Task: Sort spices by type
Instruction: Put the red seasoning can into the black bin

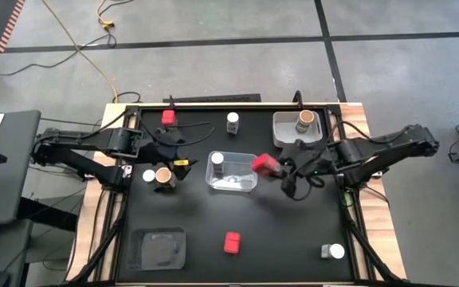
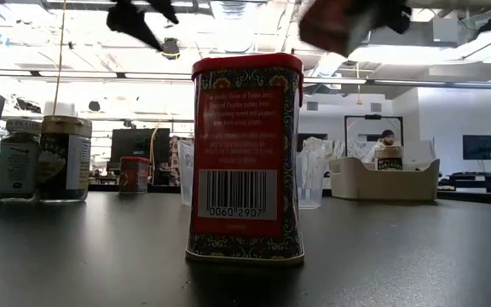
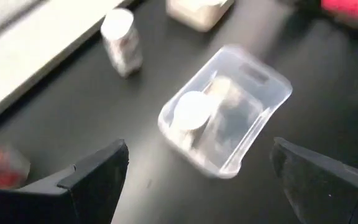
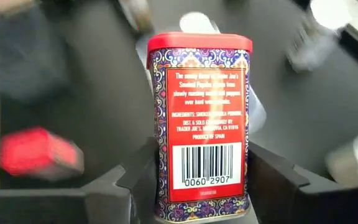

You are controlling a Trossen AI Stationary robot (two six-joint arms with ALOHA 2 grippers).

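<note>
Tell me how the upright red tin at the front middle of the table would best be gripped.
Probably from straight above, fingers closing on its two broad flat faces just under the lid. The red tin stands upright and alone on the table, its boxy body giving parallel faces and clear space all round. The right gripper holds a like tin across its flat sides; the left gripper is open.

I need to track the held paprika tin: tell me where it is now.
In the high view the red paprika tin is clamped in the right gripper, held just right of the clear tray near the table's middle.
</note>
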